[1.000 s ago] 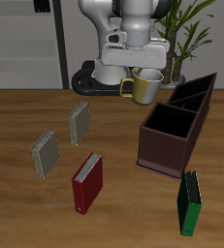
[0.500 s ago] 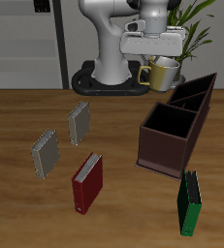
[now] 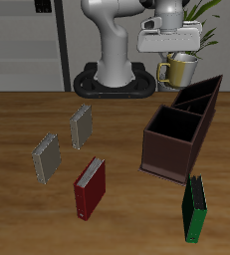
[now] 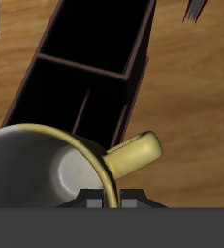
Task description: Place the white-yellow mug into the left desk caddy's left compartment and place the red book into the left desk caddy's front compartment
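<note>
**Mug over the caddy: easy to drop in the wrong slot**

The white-yellow mug point(image 3: 179, 69) is held by its rim in the end effector point(image 3: 173, 55), well above the tabletop point(image 3: 27, 209) and over the back end of the left desk caddy point(image 3: 181, 129). The two narrow sections are split only by a thin wall, so the left compartment point(image 4: 55, 102) could easily be missed, or the wall clipped by the mug. The red book point(image 3: 90, 187) is untouched on the tabletop.
</note>
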